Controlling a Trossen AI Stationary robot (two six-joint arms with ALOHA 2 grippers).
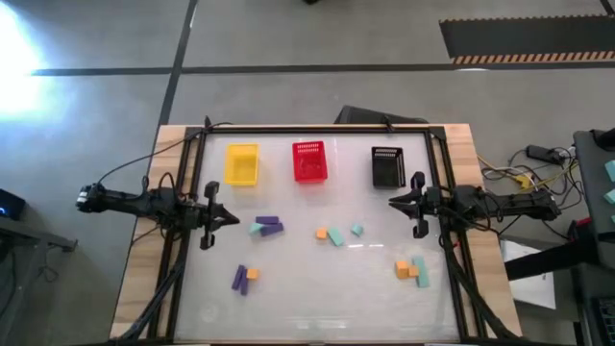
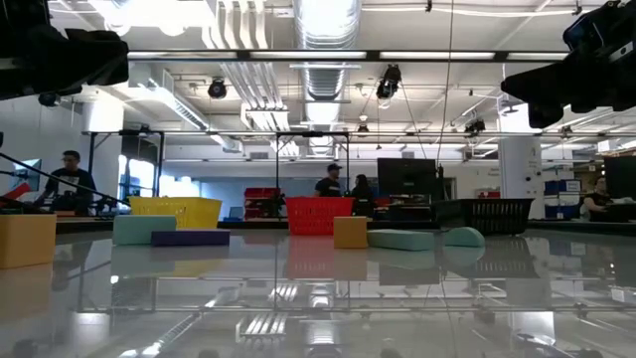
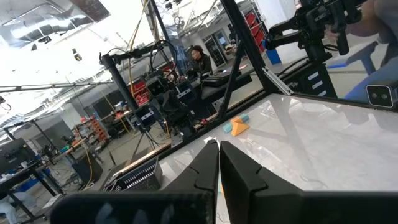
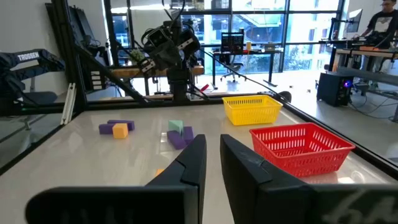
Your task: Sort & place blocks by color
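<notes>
Small blocks lie scattered on the glossy table. A group of one teal and two purple blocks (image 1: 264, 227) sits just right of my left gripper (image 1: 233, 217), which hovers shut near the left edge. An orange block (image 1: 321, 233) and two teal ones (image 1: 335, 236) (image 1: 356, 230) lie mid-table. A group of two purple blocks and an orange one (image 1: 244, 277) rests nearer the front, and an orange and teal cluster (image 1: 411, 270) lies front right. My right gripper (image 1: 392, 202) hovers shut near the right edge, beside the black basket. Neither gripper holds anything.
Three slotted baskets stand in a row at the far side: yellow (image 1: 241, 163), red (image 1: 309, 160) and black (image 1: 386, 166). A dark frame (image 1: 317, 128) borders the table. People and workbenches show in the room beyond. Open table lies between the block groups.
</notes>
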